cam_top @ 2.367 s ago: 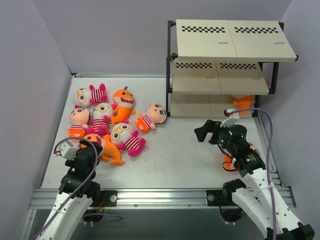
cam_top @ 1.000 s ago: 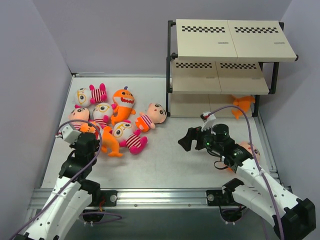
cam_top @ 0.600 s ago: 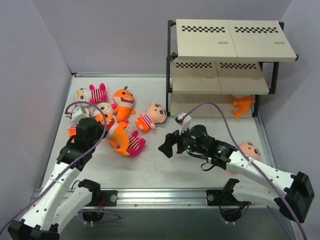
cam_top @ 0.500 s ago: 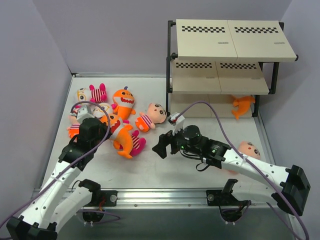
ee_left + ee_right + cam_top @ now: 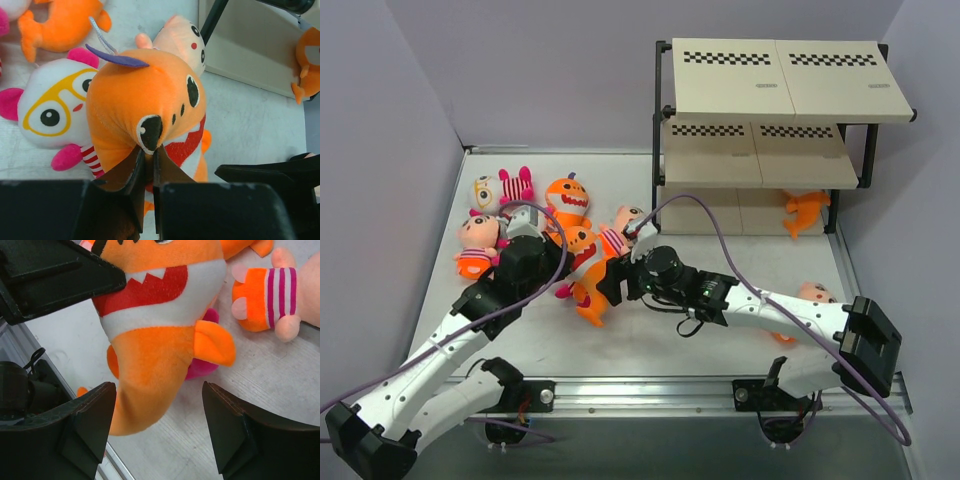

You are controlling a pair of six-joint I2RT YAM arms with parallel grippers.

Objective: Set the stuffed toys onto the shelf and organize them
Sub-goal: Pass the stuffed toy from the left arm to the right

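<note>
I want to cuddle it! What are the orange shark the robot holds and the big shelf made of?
The orange open-mouthed shark toy looks like soft stuffed plush: fuzzy matte nap, visible seams. The three-tier shelf has smooth beige boards, perhaps painted wood or laminate, on thin black bars, likely metal.

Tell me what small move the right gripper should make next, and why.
Probably close the right gripper on the orange shark: its open jaws stand on both sides of the shark's lower body, while the left gripper holds it pinched by the head.
</note>
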